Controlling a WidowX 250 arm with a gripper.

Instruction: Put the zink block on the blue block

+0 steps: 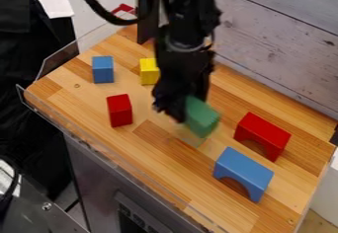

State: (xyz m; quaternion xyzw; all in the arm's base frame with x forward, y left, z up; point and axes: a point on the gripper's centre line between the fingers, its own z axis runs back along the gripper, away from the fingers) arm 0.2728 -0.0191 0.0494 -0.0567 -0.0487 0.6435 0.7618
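Note:
My gripper (pixel 182 109) hangs over the middle of the wooden surface, shut on a green block (pixel 201 117). The green block is blurred and tilted, at the gripper's lower right, and its upper left part is hidden by the gripper. A small blue block (pixel 103 69) stands upright at the upper left of the surface. Toward the lower right lies a larger blue arch block (pixel 243 172), apart from the green one. I cannot tell which block is meant by "zink".
A yellow block (pixel 149 71) stands just left of the arm, and a red block (pixel 119 110) stands left of the gripper. Beside the blue arch is a red arch block (pixel 262 135). A clear rim runs along the left and front edges; a plank wall (pixel 284 44) rises behind.

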